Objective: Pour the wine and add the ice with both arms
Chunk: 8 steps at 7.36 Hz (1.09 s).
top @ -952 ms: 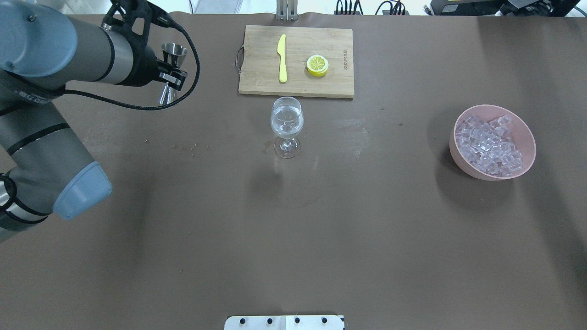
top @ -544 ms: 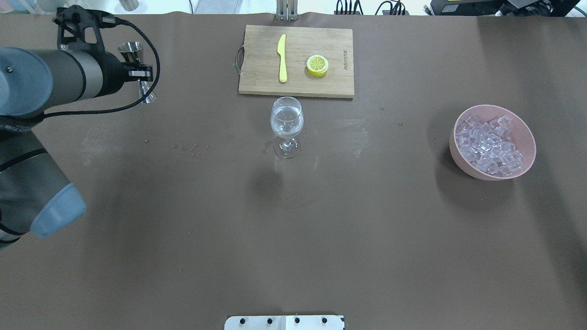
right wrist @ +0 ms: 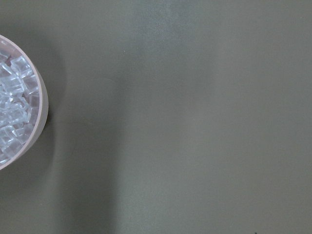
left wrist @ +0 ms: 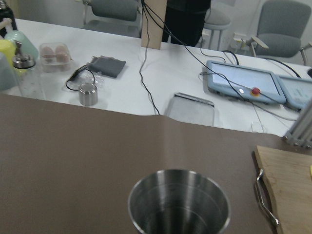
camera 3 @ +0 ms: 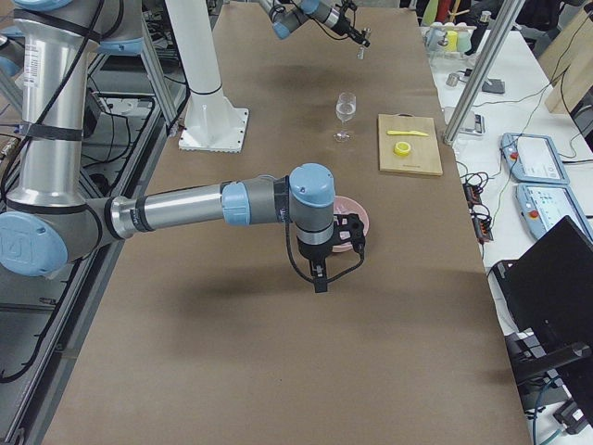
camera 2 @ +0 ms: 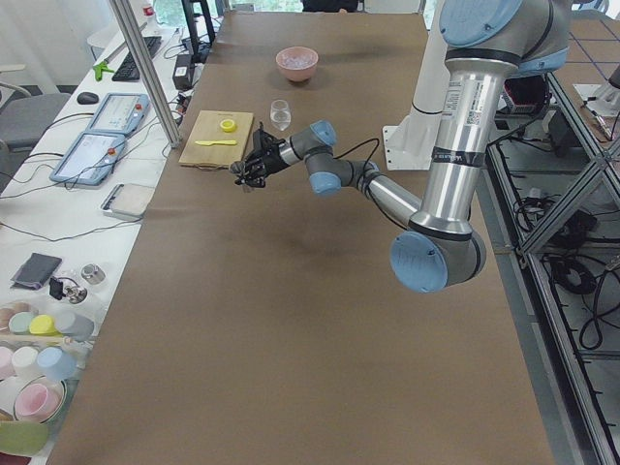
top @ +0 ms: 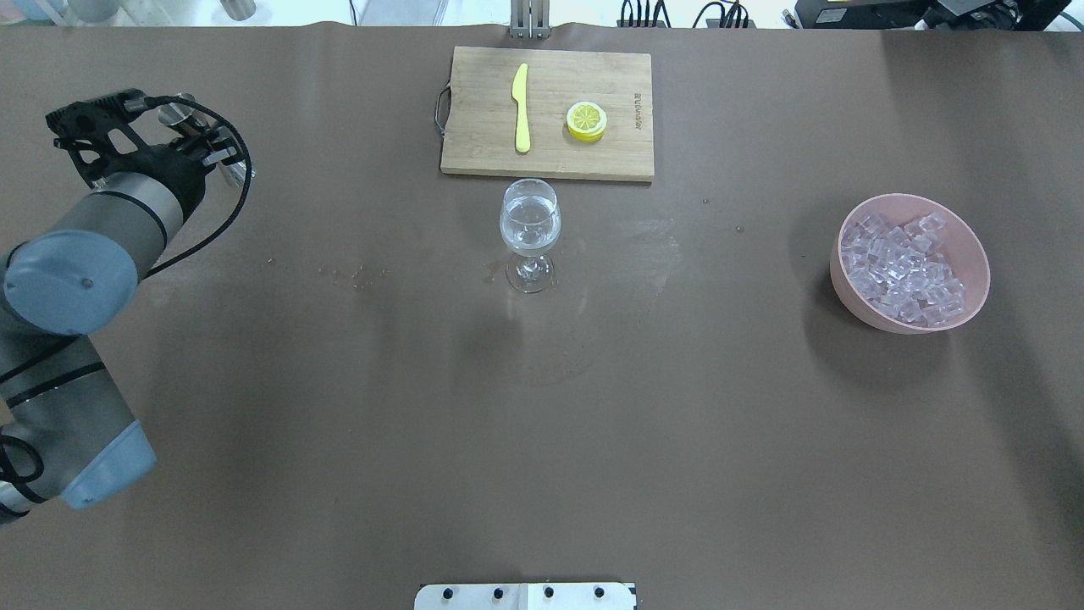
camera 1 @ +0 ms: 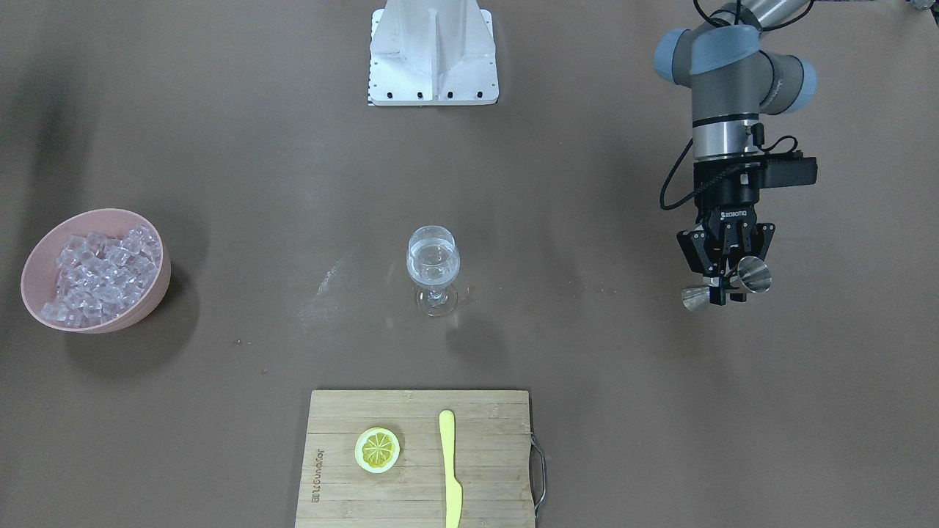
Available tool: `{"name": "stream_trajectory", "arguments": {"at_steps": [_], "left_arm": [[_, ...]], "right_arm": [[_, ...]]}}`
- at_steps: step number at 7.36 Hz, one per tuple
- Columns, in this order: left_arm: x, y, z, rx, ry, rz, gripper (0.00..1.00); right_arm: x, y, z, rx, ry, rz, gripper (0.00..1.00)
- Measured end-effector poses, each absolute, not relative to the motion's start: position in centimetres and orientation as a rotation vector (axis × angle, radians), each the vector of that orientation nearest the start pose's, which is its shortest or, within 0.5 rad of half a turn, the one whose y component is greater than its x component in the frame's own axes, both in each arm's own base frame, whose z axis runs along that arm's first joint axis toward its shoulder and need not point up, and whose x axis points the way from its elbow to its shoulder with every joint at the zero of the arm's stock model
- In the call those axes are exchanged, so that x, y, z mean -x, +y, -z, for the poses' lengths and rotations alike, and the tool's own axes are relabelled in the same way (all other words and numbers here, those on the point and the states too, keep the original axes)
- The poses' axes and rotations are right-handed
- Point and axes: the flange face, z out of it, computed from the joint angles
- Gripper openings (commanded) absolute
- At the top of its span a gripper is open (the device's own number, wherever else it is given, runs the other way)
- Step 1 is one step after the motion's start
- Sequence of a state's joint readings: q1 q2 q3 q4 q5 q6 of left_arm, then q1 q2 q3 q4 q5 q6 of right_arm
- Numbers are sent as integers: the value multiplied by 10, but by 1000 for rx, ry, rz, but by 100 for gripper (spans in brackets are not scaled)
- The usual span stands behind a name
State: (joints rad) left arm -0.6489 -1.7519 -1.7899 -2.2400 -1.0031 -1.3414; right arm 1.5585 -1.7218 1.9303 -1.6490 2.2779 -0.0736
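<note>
A wine glass stands mid-table with a little clear wine in its bowl. My left gripper hangs far off to the robot's left of the glass. It is shut on the waist of a steel jigger, which is tilted in the front view. The ice fills a pink bowl. My right gripper shows only in the exterior right view, beside the bowl, and I cannot tell whether it is open or shut.
A wooden cutting board with a yellow knife and a lemon slice lies just beyond the glass. The white pedestal stands at the robot's side. A side table with clutter lies past the far edge.
My left arm has swung further to the robot's left, away from the wine glass, carrying the jigger. The glass, bowl and board have not moved.
</note>
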Motion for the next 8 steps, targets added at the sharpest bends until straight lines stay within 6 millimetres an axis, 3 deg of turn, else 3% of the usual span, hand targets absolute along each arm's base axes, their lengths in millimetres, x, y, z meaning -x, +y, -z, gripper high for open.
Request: {"name": "stream_trajectory", "arguments": {"at_steps": [3,5,8], "left_arm": [[-357,-474,-438,-960,504,642,0],[-369,-473,-465,-952,442,617,0],[-383,-479,-467,-948,462,628,0]], "right_arm": [[-63,-432,-561,-152,-702,130,100],[-63,-432,-560,-154,-702,131,100],[-63,-431,-559,-156,-702,132,100]]}}
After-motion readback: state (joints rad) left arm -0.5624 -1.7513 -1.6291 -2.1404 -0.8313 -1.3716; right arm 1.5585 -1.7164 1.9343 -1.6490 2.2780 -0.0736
